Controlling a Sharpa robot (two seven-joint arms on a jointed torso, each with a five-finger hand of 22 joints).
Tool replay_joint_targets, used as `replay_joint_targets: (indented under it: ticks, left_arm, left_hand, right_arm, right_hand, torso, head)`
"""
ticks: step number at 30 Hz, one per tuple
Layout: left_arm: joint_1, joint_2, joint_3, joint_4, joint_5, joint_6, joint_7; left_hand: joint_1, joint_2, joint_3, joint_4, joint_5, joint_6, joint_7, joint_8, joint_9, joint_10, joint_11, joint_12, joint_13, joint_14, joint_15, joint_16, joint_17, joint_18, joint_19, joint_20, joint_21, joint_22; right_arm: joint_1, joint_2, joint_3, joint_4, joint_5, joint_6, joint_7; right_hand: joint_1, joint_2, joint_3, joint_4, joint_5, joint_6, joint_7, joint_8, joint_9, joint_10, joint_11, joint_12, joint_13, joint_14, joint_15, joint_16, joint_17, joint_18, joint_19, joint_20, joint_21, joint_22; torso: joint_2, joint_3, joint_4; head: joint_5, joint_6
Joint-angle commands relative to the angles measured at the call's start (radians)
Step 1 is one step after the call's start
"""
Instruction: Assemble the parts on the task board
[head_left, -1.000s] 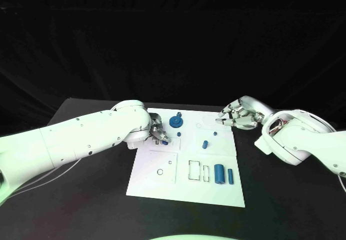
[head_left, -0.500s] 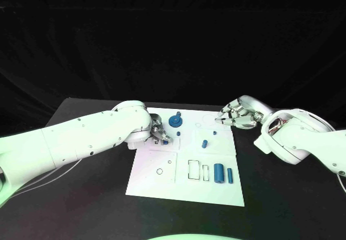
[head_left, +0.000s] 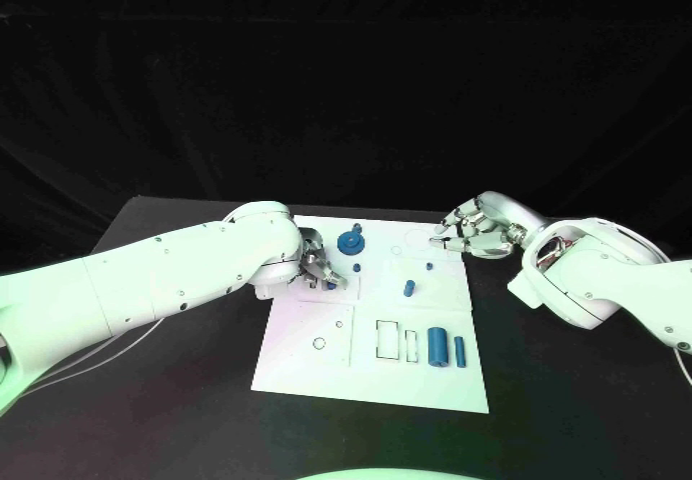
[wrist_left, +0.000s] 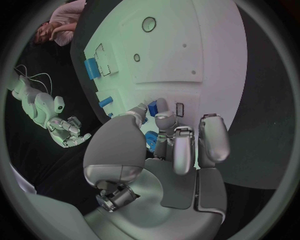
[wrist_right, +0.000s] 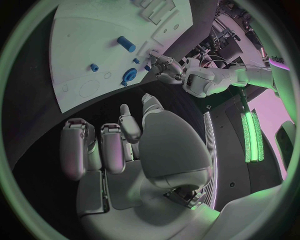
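The left hand (head_left: 316, 266) was seen lowered over the far left part of the task board (head_left: 310, 355), its fingers (wrist_left: 177, 145) bunched close together. In the left wrist view a small blue part (wrist_left: 152, 108) was seen pinched between the fingertips, held above the board's surface just beside a small rectangular slot (wrist_left: 180, 109). Another blue piece (wrist_left: 151, 139) was seen close under the palm.

Just to the right of that hand, a round blue gear-like part (head_left: 351, 240) was seen standing on the far side of the board, with a small blue peg (head_left: 358, 268) near it. Farther right, a short blue cylinder (head_left: 408, 290) was seen standing on the board, with a tiny blue piece (head_left: 430, 267) just beyond it. On the near right part of the board, a thick blue cylinder (head_left: 437, 349) and a thinner blue rod (head_left: 462, 350) were seen lying side by side, to the right of outlined rectangular recesses (head_left: 389, 340). A small ring mark (head_left: 319, 344) was seen on the near left part of the board.

The right hand (head_left: 473, 232) was held at the far right corner of the board, above the black table (head_left: 173, 400). Its fingers (wrist_right: 100, 147) were seen curled inward, close together, with nothing held in them.
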Motion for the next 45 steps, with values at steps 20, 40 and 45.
replay_joint_targets:
  ticks: [20,40,45]
  left_arm:
    - [0.003,-0.042,0.017,0.050,0.017,0.005,-0.006]
    - [0.071,-0.072,0.054,0.011,-0.008,-0.045,0.025]
    - [0.078,-0.060,0.055,-0.024,-0.033,-0.067,0.037]
  left_hand:
    - [-0.015,0.006,-0.063,-0.002,0.002,-0.002,0.007,-0.002,0.003,-0.001,0.002,0.009,0.005,0.089,-0.007,0.000,0.217,-0.016,0.006,0.002,0.003,0.000]
    - [0.062,0.007,-0.125,-0.004,0.002,-0.048,0.026,-0.029,-0.010,-0.070,0.017,-0.083,-0.099,0.088,0.005,-0.003,0.214,-0.002,-0.032,0.008,-0.039,-0.072]
    - [0.074,0.009,-0.152,0.001,0.002,-0.076,0.043,-0.068,-0.044,-0.080,0.031,-0.096,-0.116,0.088,0.016,-0.003,0.214,-0.003,-0.032,0.017,-0.042,-0.073]
  right_arm:
    - [-0.001,-0.002,0.000,-0.001,-0.008,0.018,0.006]
    - [-0.001,-0.001,0.000,-0.004,-0.008,0.014,0.006]
    - [-0.001,0.000,0.000,-0.005,-0.008,0.014,0.006]
  right_hand:
    - [-0.001,-0.010,-0.011,0.003,0.007,-0.007,0.003,0.007,0.003,-0.008,-0.003,-0.006,-0.003,0.048,-0.003,-0.008,0.013,0.016,-0.010,-0.001,-0.009,0.128]
    - [-0.002,-0.011,-0.012,0.003,0.008,-0.008,0.003,0.008,0.003,-0.007,-0.003,-0.005,-0.002,0.049,-0.003,-0.007,0.013,0.015,-0.009,-0.001,-0.008,0.128]
    - [-0.002,-0.011,-0.012,0.003,0.008,-0.008,0.003,0.008,0.003,-0.007,-0.003,-0.005,-0.002,0.049,-0.003,-0.007,0.013,0.015,-0.009,-0.001,-0.008,0.128]
  torso:
    - [0.000,-0.0002,0.0000]
    - [0.001,-0.0005,0.0003]
    - [0.001,-0.0004,0.0004]
  head:
    - [0.003,0.000]
    - [0.010,0.010]
    - [0.011,0.011]
